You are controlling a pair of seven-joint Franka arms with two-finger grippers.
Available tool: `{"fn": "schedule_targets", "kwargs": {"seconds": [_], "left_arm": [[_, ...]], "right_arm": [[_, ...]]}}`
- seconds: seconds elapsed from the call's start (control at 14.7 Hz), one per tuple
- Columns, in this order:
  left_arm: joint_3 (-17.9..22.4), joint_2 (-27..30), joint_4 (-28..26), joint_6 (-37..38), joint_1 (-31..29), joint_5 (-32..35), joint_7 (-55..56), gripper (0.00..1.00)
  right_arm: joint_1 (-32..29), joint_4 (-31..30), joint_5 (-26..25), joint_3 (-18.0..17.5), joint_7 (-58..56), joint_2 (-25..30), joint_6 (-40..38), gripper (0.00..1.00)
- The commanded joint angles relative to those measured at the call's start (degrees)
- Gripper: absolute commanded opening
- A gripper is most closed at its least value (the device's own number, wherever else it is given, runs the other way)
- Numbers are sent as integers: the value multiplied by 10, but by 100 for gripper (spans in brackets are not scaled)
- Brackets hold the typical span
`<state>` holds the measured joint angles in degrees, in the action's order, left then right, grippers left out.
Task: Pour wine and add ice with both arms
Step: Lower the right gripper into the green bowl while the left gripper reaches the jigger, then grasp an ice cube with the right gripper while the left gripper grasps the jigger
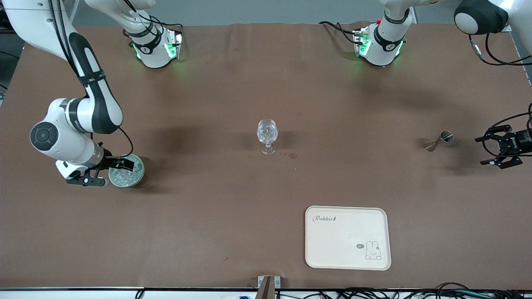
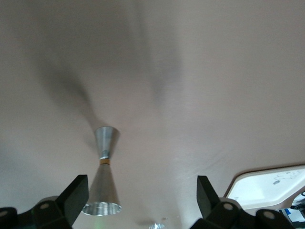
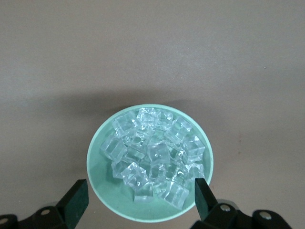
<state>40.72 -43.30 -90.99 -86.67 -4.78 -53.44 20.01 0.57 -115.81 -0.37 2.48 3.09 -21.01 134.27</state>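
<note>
Brown covering runs across the whole table (image 1: 232, 83), and on it the cream tray (image 1: 348, 238) lies nearest the front camera, bare and well apart from everything else. My two arms sit at their own ends of the table.

My right gripper (image 1: 109, 171) hangs low over the pale green bowl (image 1: 126, 171) at the right arm's end, fingers (image 3: 76, 200) spread wide with one to each side of the bowl's rim. The ice (image 3: 155, 155) is heaped in that bowl, directly below my palm, so the coming move is, I judge, a straight drop onto one cube. The cubes have no long axis and lie every which way.

My left gripper (image 1: 494, 151) waits near the left arm's end, fingers (image 2: 76, 198) also spread and holding nothing. The steel jigger (image 1: 439, 140) stands on its smaller cup just ahead of it, toward the stemmed glass (image 1: 267, 136) at the table's middle; its wide mouth faces up.

The glass stands upright, about midway between my two hands.
</note>
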Motion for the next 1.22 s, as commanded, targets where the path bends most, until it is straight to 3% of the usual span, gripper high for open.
{"fn": "schedule_targets", "kwargs": {"seconds": [0.0, 0.14, 0.34, 0.75, 1.16], "left_arm": [[9, -36, 9, 65, -26, -38, 16, 100], [10, -67, 6, 117, -44, -70, 9, 100], [9, -71, -33, 126, -43, -102, 4, 100], [-7, -80, -108, 129, -37, -159, -24, 100], [-23, -79, -128, 130, -37, -174, -45, 100]], "right_arm": [[0, -35, -3, 0, -5, 0, 54, 83], [0, -57, -3, 0, -5, -2, 96, 76], [0, -58, -3, 0, -7, -10, 97, 66], [-1, -58, -3, 0, -6, -23, 98, 65], [-5, -60, -3, 0, -7, -36, 115, 64]]}}
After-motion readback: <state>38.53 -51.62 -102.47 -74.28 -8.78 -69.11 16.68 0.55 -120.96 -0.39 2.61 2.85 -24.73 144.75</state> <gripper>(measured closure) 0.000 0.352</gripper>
